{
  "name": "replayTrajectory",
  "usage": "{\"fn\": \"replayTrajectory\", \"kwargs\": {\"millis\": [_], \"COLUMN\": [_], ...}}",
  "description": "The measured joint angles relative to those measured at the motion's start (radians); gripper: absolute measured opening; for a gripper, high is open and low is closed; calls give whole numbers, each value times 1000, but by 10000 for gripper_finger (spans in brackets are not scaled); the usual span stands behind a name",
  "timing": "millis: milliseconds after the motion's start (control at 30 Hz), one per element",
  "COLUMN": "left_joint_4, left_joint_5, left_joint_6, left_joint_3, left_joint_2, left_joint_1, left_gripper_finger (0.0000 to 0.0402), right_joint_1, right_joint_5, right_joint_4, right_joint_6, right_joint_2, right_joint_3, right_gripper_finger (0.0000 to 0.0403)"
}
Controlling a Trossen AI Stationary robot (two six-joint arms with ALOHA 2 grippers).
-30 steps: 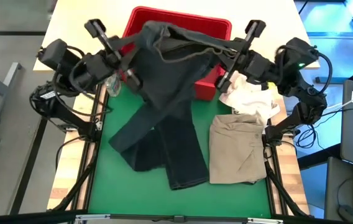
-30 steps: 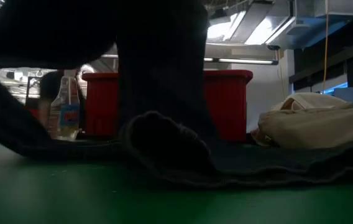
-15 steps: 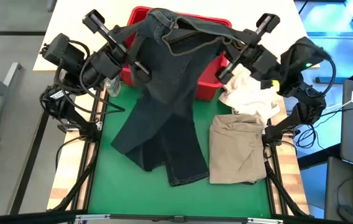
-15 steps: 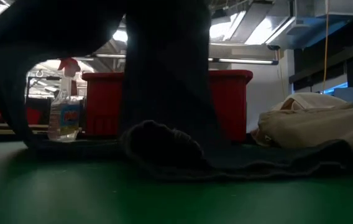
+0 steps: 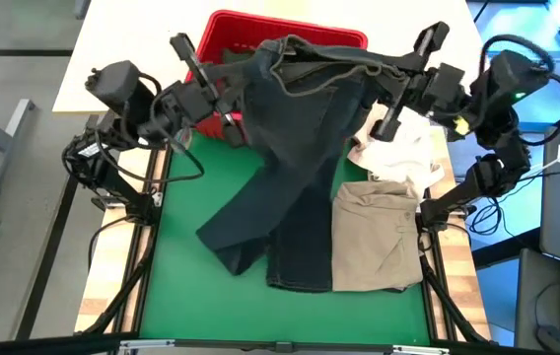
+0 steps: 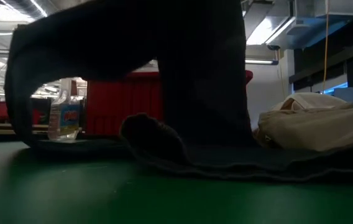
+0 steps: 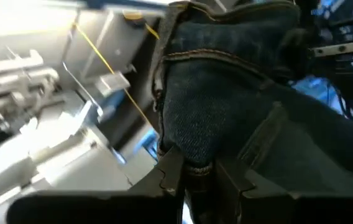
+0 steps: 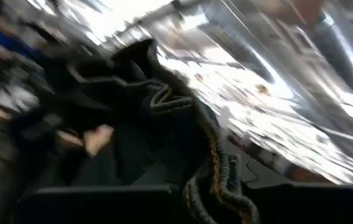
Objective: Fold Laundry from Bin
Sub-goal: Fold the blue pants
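A pair of dark jeans (image 5: 300, 148) is held up over the red basket (image 5: 229, 35) and green mat (image 5: 191, 286), pinched by the left gripper (image 5: 233, 81) and right gripper (image 5: 384, 81). Ceiling lights (image 6: 270, 28) are seen behind.

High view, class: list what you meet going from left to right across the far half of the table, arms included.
Left arm → left gripper → red bin → dark jeans held up by the waistband → right gripper → white cloth bundle → right arm.
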Motion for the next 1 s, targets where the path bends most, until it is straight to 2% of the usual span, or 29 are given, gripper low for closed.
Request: {"fn": "replayTrajectory", "kwargs": {"millis": [200,333,467,667,800,933,1000], "left_joint_4": [-176,-451,-748,-1160,-1201,-1160,-1120], "left_joint_5": [-73,-139,-146,8,3,-12,-58], "left_joint_6": [-171,-335,-635,-1097,-1218,-1281,-1332], "left_joint_3": [0,2,-1,-25,-177,-370,-480], "left_joint_2": [-3,-29,-45,-60,-50,-55,-55], "left_joint_1": [1,0,0,-21,-66,-124,-183], "left_gripper_finger": [93,129,139,141,141,141,141], "right_joint_1": [-38,-36,-35,-35,-35,-35,-35], "right_joint_5": [204,334,339,338,354,366,375], "right_joint_4": [-84,-68,-82,-80,-74,-89,-117], "right_joint_6": [-21,-73,-75,-74,-79,-76,-72], "right_joint_2": [-11,-22,-15,-16,-14,-13,-14], "right_joint_3": [-1,5,2,1,1,1,1], "right_gripper_finger": [44,44,44,44,44,44,44]}}
